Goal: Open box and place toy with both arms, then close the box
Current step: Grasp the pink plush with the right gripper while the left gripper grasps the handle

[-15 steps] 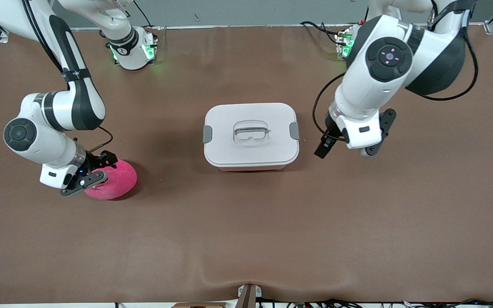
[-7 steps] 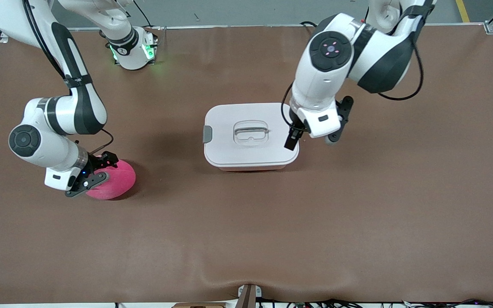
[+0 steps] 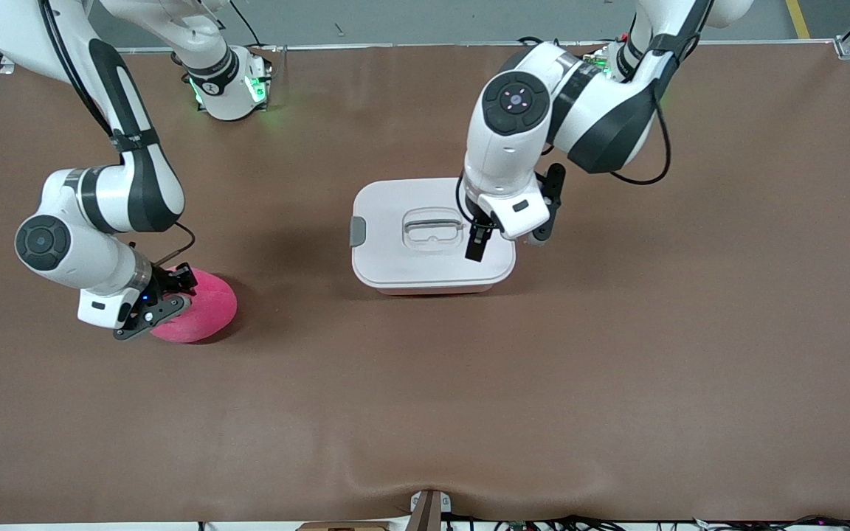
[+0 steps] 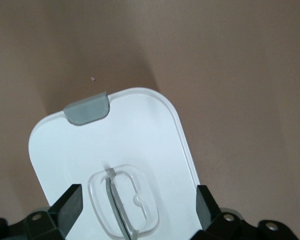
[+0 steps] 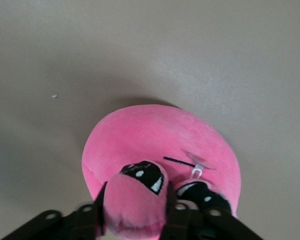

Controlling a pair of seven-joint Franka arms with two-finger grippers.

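The left gripper [image 3: 478, 247] hovered, fingers spread, over the closed box's [image 3: 432, 234] handle [image 4: 121, 202] while the right gripper [image 3: 167, 295] pinched the plush toy [image 3: 200, 313] on the surface [image 3: 425, 405].

A rounded-rectangular white-lidded pink plastic box [image 3: 432, 236] sits mid-table, lid on, a grey clip showing at its end toward the right arm. The left arm's dark gripper [image 3: 478, 247] hangs over the lid beside the recessed handle [image 3: 432, 226]. Toward the right arm's end and nearer the camera than the box, the right gripper [image 3: 163, 299] is down on the bright pink rounded plush toy [image 3: 200, 310].
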